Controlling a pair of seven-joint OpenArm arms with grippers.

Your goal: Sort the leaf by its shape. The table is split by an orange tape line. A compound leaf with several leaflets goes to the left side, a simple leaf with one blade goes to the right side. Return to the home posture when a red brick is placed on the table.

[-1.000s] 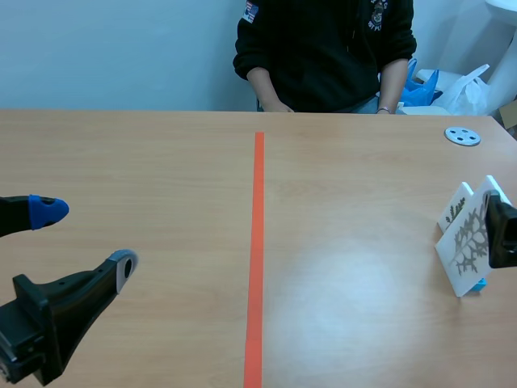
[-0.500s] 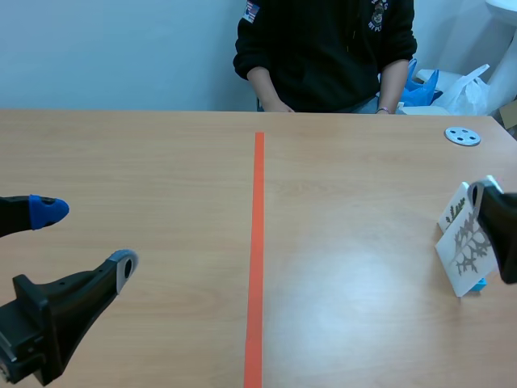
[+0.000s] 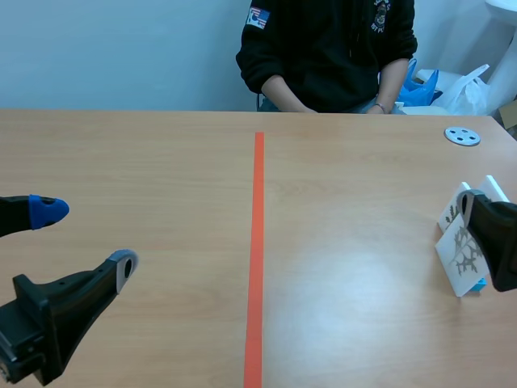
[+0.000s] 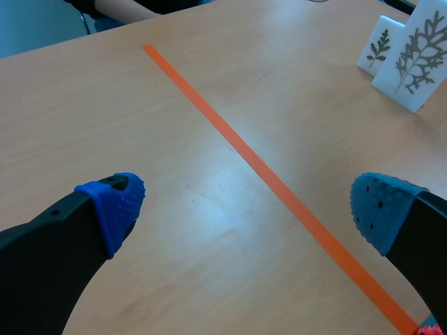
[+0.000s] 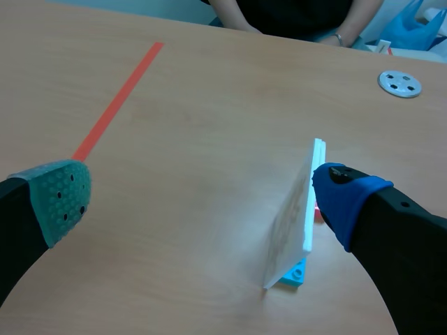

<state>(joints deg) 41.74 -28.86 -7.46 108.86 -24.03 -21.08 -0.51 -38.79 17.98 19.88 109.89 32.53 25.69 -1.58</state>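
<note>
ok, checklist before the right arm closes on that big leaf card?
1. Right end effector open: ok.
2. Large white card with a grey leaf print inside its grip, nearer the blue pad: ok.
3. Card upright on its light blue block base: ok.
4. Small white card with a dark green leaf outside the grip: cannot tell, hidden in the right wrist view.
5. Leaf compound, so left side: cannot tell; many-lobed, but leaflets or deep cuts unclear.
6. Left end effector open, left of the orange tape line, out of the path: ok.
</note>
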